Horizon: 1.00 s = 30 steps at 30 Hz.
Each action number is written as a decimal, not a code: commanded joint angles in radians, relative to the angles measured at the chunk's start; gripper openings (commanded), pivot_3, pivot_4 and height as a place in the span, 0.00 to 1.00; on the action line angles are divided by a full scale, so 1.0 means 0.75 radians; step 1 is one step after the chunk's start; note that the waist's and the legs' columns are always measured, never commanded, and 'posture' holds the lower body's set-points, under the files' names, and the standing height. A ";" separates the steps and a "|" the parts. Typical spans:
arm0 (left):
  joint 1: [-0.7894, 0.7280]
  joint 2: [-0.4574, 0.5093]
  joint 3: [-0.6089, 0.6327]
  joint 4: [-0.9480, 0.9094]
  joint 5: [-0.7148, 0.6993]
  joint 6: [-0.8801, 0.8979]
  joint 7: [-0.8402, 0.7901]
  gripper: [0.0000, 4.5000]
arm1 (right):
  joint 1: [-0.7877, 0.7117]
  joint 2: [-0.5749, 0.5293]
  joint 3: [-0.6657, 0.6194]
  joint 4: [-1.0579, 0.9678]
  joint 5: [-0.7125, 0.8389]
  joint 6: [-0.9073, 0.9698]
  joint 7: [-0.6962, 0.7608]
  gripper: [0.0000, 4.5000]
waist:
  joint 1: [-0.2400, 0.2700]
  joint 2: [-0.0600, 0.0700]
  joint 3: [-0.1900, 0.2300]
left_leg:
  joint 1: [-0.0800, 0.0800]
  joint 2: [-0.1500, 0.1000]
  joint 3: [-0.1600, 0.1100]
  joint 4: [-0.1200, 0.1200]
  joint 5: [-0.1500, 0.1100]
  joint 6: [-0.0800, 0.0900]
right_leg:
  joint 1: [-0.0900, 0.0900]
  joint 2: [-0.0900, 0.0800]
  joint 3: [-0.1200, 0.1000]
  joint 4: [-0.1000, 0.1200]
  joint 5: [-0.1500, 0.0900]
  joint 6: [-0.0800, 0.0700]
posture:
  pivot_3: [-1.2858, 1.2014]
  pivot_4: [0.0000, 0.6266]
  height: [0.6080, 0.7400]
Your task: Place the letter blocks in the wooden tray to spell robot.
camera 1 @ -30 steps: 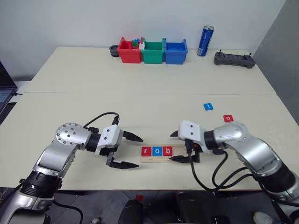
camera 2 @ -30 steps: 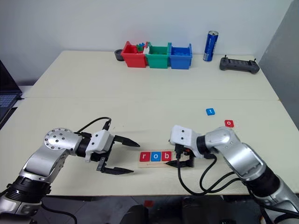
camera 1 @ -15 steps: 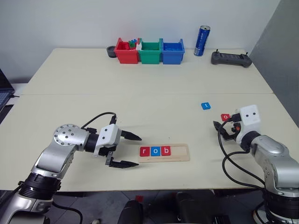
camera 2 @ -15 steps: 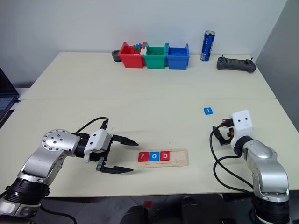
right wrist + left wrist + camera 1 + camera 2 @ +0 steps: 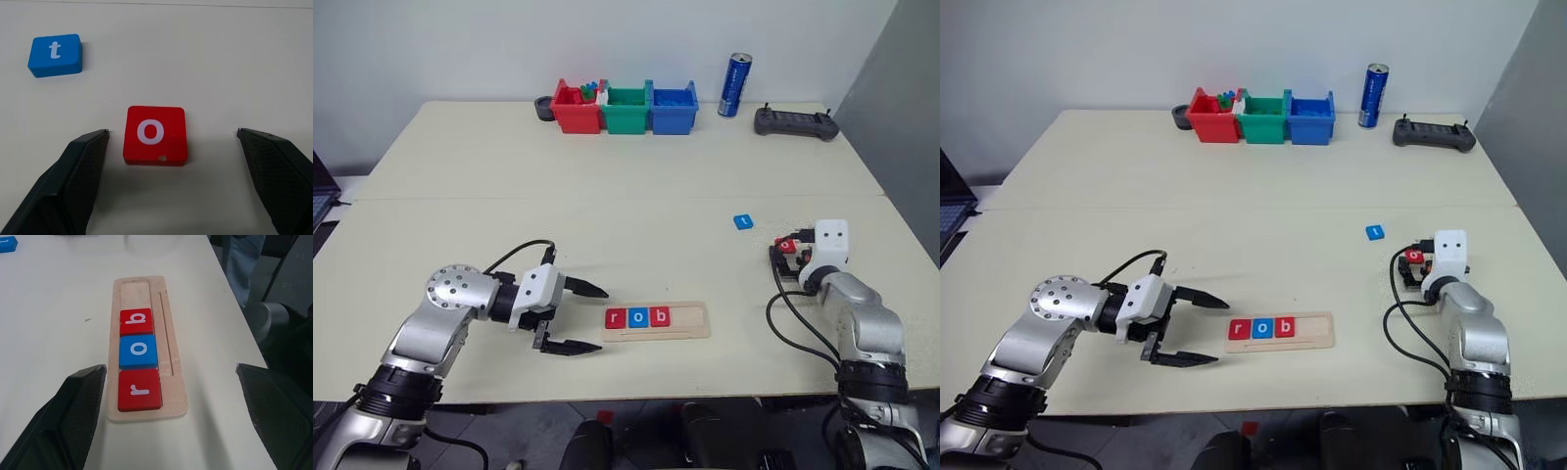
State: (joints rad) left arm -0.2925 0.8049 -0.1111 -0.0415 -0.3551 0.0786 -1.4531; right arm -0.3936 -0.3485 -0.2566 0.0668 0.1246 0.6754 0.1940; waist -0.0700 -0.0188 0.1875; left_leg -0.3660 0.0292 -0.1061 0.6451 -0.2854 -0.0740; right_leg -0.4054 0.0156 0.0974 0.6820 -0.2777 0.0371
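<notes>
The left gripper (image 5: 579, 316) is held low over the pale matte table (image 5: 607, 196) near its front edge, its arm bent and its two black, tapered, fine-textured fingers spread wide, nothing between them, aimed toward the right at the long pale wooden tray (image 5: 658, 320) with rounded corners. In the tray's shallow groove three flat square tiles with rounded edges are seated touching in a row from its left end: a red tile with a white r (image 5: 139, 389), a blue tile with a white o (image 5: 138, 350) and a red tile with a white b (image 5: 136, 321); the right part of the groove is bare. The right gripper (image 5: 171, 147) is reached forward near the table's right edge, its fingers parted wide on either side of a red tile with a white o (image 5: 155, 135), which lies flat on the table with a gap to each finger. A blue tile with a white t (image 5: 54, 54) lies just beyond it, apart from it. Along the far edge a red plastic bin (image 5: 578, 106), a green plastic bin (image 5: 626, 108) and a blue plastic bin (image 5: 673, 107) are set side by side, with a blue drink can (image 5: 735, 85) upright and a dark handheld controller (image 5: 795, 122) toward the far right corner.
</notes>
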 commanded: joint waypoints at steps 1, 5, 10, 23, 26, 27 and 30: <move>0.002 0.007 0.034 -0.028 -0.025 -0.019 -0.001 1.00 | -0.021 0.001 0.000 0.060 0.005 0.021 -0.021 0.86 | -0.005 0.000 0.000 | 0.000 0.000 0.000 0.000 0.000 0.000 | 0.000 0.000 0.000 0.000 0.000 0.000 | 0.52 0.24 1.00; 0.004 0.006 0.037 -0.054 -0.029 0.001 0.019 1.00 | -0.031 -0.001 0.006 0.072 0.008 0.036 -0.036 0.55 | -0.005 0.000 0.000 | 0.000 0.000 -0.001 0.000 0.000 0.000 | 0.001 0.000 0.000 0.000 0.000 0.000 | 0.52 0.24 1.00; 0.013 0.017 0.043 -0.093 -0.037 0.025 0.037 1.00 | -0.028 0.002 0.026 0.048 0.004 0.044 -0.045 0.32 | -0.005 0.000 0.000 | 0.000 0.000 -0.001 0.000 0.000 0.000 | 0.001 0.000 0.000 0.000 0.000 0.000 | 0.52 0.24 1.00; -0.040 0.010 0.022 -0.105 -0.037 0.067 0.049 1.00 | 0.325 0.072 0.112 -0.707 0.063 0.336 -0.082 0.32 | 0.003 0.000 0.000 | -0.001 0.000 -0.003 -0.001 0.000 0.000 | 0.000 0.000 -0.002 0.000 0.000 0.000 | 0.52 0.24 1.00; -0.050 0.006 0.015 -0.103 -0.037 0.076 0.051 1.00 | 0.459 0.171 0.157 -1.049 0.076 0.515 -0.152 0.32 | 0.005 0.001 0.000 | -0.002 0.000 -0.004 -0.003 0.000 0.000 | -0.001 0.000 -0.003 0.001 -0.001 -0.001 | 0.52 0.24 1.00; -0.050 0.005 0.012 -0.102 -0.036 0.077 0.050 1.00 | 0.488 0.199 0.175 -1.115 0.074 0.556 -0.171 0.32 | 0.001 0.001 0.000 | -0.002 0.000 -0.004 -0.002 0.000 0.000 | -0.001 0.000 -0.002 0.001 -0.001 -0.001 | 0.52 0.24 1.00; -0.050 0.004 0.006 -0.101 -0.033 0.078 0.048 1.00 | 0.544 0.272 0.236 -1.237 0.076 0.651 -0.215 0.32 | 0.000 0.001 0.000 | -0.001 0.000 -0.002 0.000 0.000 0.000 | -0.001 0.000 0.000 0.000 -0.003 0.003 | 0.52 0.24 1.00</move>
State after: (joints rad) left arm -0.3253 0.8046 -0.1146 -0.0905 -0.3719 0.1409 -1.4157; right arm 0.0075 -0.1580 -0.0932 -0.7911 0.1787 1.1324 0.0546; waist -0.0698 -0.0180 0.1874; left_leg -0.3670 0.0295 -0.1073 0.6451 -0.2853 -0.0742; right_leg -0.4060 0.0157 0.0969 0.6816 -0.2813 0.0415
